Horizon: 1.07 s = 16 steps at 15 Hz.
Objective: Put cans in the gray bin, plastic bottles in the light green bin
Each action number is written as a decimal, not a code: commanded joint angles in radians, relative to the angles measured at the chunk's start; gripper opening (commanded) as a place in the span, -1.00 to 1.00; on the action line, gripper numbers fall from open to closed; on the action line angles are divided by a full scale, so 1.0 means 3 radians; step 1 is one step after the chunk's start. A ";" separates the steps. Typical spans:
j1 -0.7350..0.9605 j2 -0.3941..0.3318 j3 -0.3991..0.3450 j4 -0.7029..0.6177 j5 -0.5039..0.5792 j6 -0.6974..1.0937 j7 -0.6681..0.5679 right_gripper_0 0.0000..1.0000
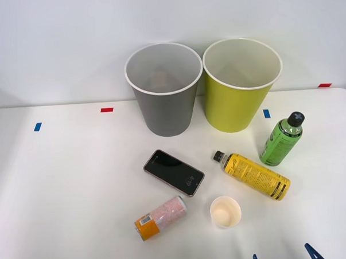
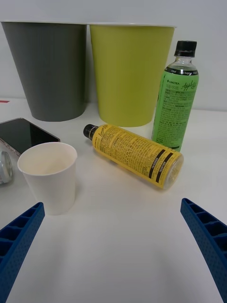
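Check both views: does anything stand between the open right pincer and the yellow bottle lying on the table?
Nothing visible does. The right pincer is open, with bare table up to the yellow bottle, which lies on its side. The paper cup stands off to one side, and the green bottle stands upright beyond it.

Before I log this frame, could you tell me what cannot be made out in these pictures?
- Gray bin floor, front view: a dim shape inside, too vague to identify.
- Can, wrist view: cut off by the picture's edge.
- Phone, wrist view: partly hidden behind the paper cup.
- Right gripper, front view: just the tips show, the rest cut off.
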 commanded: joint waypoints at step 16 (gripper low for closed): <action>0.0000 0.0000 0.0000 0.0000 0.0000 0.0000 0.0000 1.00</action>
